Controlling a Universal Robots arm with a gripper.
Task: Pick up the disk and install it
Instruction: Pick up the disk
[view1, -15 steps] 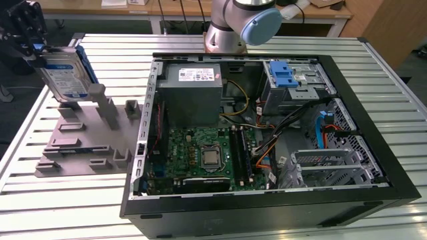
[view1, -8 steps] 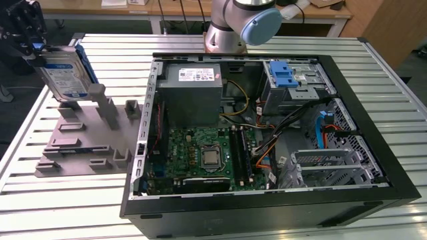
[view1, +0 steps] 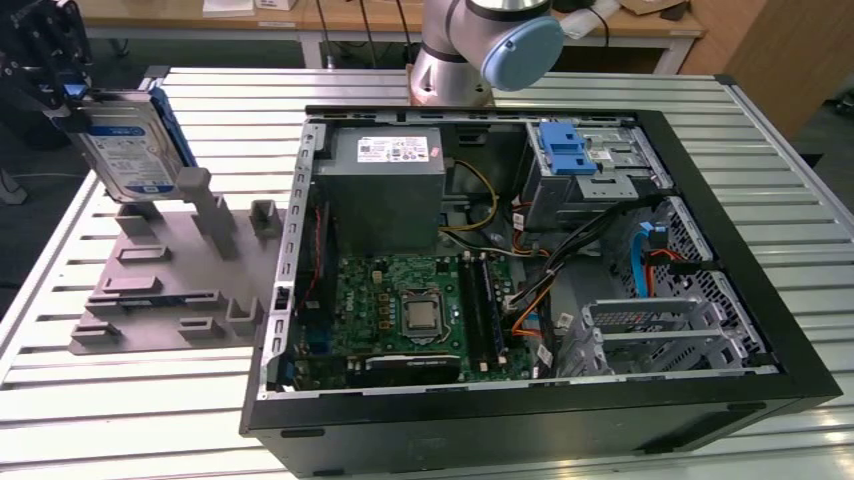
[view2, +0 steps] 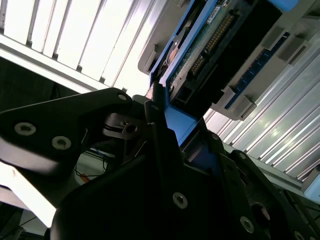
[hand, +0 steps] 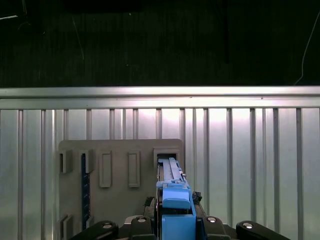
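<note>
Silver metal disk (view1: 127, 150), stiff, weighty and likely shock-sensitive, is clamped in the gripper (view1: 67, 95) by the blue bracket (hand: 176, 210) on its top edge, at the grey rack (view1: 147, 275).

On the table (view1: 134, 420), a slotted stand (view1: 160, 285) lies at the exterior view's left of the computer case (view1: 534, 425), the disk (view1: 127, 150) over it.
</note>
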